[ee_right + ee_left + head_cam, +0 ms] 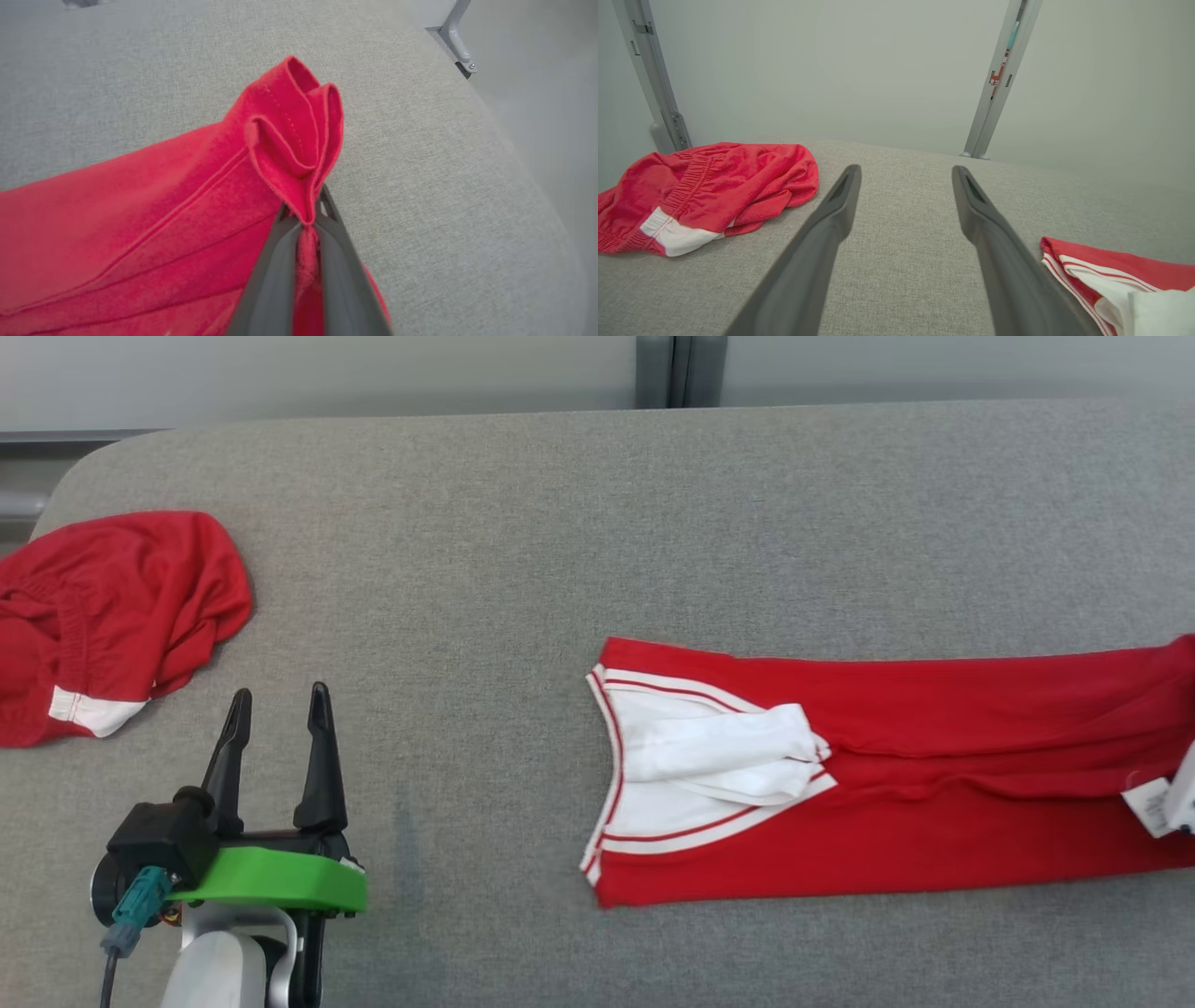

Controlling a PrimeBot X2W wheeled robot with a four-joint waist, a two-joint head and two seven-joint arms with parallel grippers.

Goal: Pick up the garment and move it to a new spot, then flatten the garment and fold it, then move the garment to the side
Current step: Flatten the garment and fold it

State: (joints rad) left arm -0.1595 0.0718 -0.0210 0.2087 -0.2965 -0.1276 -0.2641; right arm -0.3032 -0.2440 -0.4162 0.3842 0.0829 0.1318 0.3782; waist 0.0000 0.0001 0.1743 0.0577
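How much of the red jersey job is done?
Done: the red jersey lies flat on the grey table, seemingly folded into a long strip. In hand: the right gripper is shut on its bunched end; the left gripper is open. Left: probably another fold, then moving it aside.

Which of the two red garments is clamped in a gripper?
The long flattened garment, pinched by the right gripper; the crumpled garment lies untouched.
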